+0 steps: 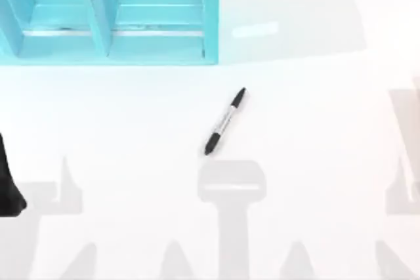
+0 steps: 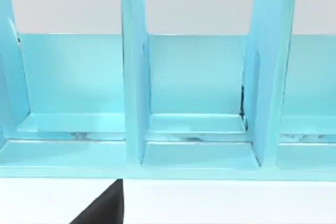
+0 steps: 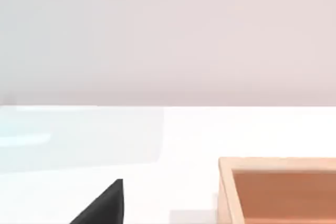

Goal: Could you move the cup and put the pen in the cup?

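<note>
White surface (image 1: 315,129) is carrying the pen (image 1: 225,121), which is lying flat near the middle of the top view. The pen is lying on a diagonal, with one black end pointing toward the far right and the other black end pointing toward the near left; the grey-silver barrel with dark printing is running between them. Nothing is touching the pen.

Turquoise rack (image 1: 111,14) is standing at the far left of the surface, well apart from the pen. Upright dividers are splitting the rack into open compartments. In the left wrist view the rack (image 2: 189,87) is facing the camera across a strip of white surface, and two dividers are separating three compartments.

At the left edge of the top view, a black part of the left arm (image 1: 8,185) is showing near the front of the surface, well apart from the pen. Whether the left pincer is released or clenched cannot be told. A black tip (image 2: 102,205) is showing in the left wrist view, near the rack's base.

In the right wrist view, a wooden box (image 3: 278,190) with an open top is sitting on the surface, and a black tip (image 3: 102,205) is showing beside it. Whether the right pincer is released or clenched cannot be told.
</note>
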